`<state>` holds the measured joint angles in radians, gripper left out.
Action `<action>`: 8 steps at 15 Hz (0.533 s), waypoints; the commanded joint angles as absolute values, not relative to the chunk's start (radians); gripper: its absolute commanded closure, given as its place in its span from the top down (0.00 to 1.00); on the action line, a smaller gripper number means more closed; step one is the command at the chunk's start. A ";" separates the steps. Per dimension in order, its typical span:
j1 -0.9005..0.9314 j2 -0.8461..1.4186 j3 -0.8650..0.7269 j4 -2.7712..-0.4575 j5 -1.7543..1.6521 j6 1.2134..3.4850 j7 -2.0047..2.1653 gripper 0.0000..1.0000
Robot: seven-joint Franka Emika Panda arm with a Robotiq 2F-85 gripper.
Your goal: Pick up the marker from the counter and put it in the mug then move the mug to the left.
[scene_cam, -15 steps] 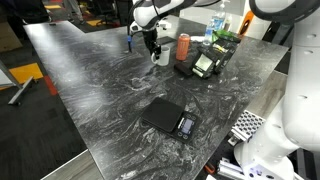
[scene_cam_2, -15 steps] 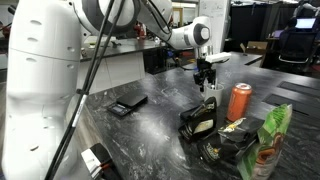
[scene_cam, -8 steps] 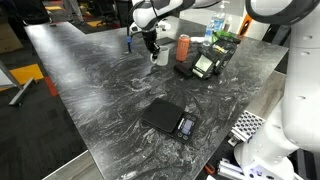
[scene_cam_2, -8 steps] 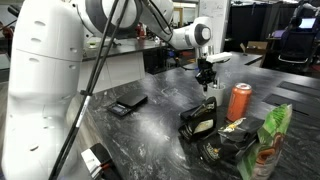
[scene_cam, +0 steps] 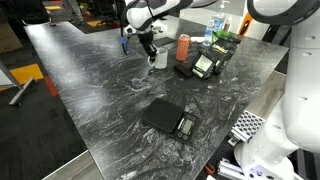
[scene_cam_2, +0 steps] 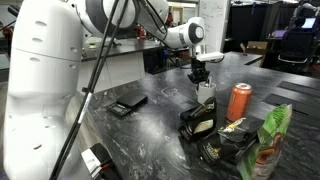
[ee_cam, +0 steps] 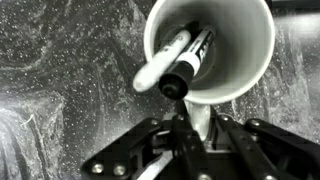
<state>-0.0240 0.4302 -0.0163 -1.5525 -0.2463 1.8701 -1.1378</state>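
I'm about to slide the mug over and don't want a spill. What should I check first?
1. Marker inside mug: ok.
2. Mug upright on counter: ok.
3. Gripper holding the mug: ok, it grips the handle.
4. Jaws open wide enough for the mug: not now, they are closed on its handle.
5. Red can apart from the mug: ok.
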 commanded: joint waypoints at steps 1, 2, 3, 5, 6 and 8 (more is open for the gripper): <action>0.009 0.425 0.020 -1.552 -0.252 1.809 -1.068 0.04; 0.021 0.424 0.030 -1.555 -0.252 1.800 -1.049 0.04; 0.031 0.425 0.042 -1.556 -0.246 1.792 -1.033 0.04; 0.046 0.427 0.067 -1.562 -0.229 1.788 -1.009 0.04; 0.052 0.428 0.078 -1.565 -0.223 1.791 -0.998 0.04; 0.060 0.425 0.100 -1.575 -0.206 1.809 -0.992 0.04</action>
